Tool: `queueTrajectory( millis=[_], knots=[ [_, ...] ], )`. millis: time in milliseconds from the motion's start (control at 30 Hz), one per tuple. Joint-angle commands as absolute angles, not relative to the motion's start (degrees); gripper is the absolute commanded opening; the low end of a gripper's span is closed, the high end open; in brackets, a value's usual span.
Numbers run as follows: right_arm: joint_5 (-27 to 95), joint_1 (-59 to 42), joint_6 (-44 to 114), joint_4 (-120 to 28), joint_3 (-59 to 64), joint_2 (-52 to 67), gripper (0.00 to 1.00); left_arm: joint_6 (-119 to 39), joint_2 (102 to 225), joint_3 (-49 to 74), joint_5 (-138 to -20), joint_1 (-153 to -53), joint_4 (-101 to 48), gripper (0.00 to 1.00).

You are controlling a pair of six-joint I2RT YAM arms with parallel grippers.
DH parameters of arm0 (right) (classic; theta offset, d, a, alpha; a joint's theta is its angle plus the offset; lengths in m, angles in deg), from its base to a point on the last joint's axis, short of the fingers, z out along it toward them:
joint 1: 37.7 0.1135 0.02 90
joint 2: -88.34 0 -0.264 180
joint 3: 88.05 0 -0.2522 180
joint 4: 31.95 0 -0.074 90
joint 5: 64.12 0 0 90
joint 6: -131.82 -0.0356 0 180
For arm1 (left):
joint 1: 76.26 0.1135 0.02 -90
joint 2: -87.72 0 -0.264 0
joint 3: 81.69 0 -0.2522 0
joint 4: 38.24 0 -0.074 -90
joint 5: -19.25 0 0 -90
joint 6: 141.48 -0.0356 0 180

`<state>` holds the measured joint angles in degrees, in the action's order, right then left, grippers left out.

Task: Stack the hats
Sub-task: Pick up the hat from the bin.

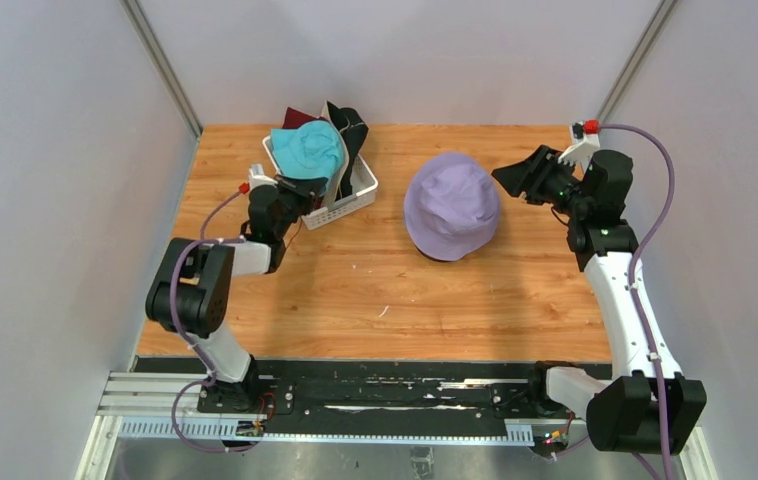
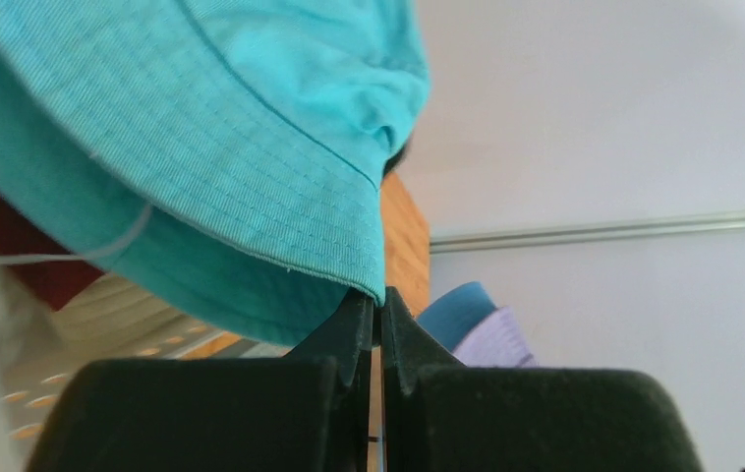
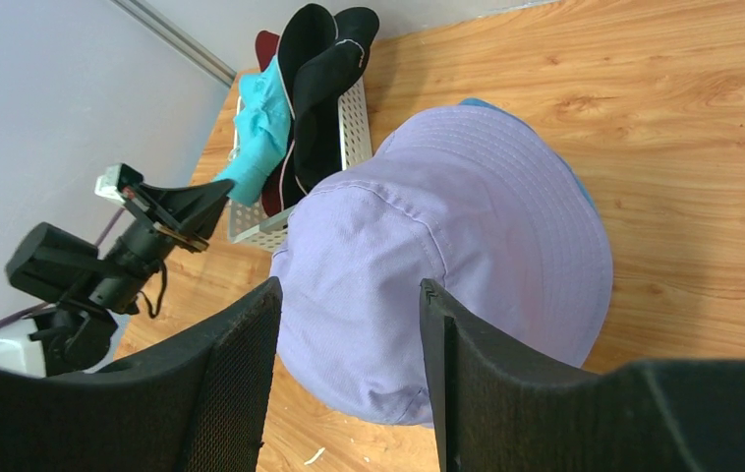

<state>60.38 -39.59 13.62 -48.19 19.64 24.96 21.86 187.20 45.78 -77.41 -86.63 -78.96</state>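
Pinching the teal hat (image 1: 307, 148) by its brim, left gripper (image 2: 381, 305) looks set to stack it on the lavender hat (image 1: 451, 205), right gripper (image 1: 507, 178) open and empty

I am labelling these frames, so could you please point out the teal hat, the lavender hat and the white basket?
teal hat (image 1: 307, 148), top external view, on its crown.
lavender hat (image 1: 451, 203), top external view, on its crown.
white basket (image 1: 354, 199), top external view, on its near wall.

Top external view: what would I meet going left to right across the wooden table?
First the teal fabric bucket hat → black fabric bucket hat standing on edge → lavender fabric bucket hat → right arm's black two-finger gripper.
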Motion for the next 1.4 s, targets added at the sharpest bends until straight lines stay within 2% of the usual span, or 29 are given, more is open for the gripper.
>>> queueTrajectory(
  millis=[0,200,400,867,1367],
  knots=[
    [62.43,-38.69,13.07,-45.72,20.07,25.28,0.53,16.06,176.63,41.25,-77.5,-86.88,-70.8,0.0],
    [63.2,-37.52,13.16,-45.71,19.41,26.5,0.54,10.71,166.48,31.45,-81.82,-86.89,-55.1,0.0],
    [64.08,-36.12,13.57,-45.21,19.31,28.02,0.54,8.74,164.1,20.11,-84.2,-87.83,-46.72,0.0],
    [61.35,-27.48,21.4,-46.0,16.08,28.59,0.54,3.29,176.79,-6.23,-84.77,-97.02,-34.54,0.0],
    [51.96,-17.21,27.96,-46.82,5.98,16.68,0.54,1.71,189.04,-23.27,-85.35,-101.88,-28.06,0.0]
  ],
)
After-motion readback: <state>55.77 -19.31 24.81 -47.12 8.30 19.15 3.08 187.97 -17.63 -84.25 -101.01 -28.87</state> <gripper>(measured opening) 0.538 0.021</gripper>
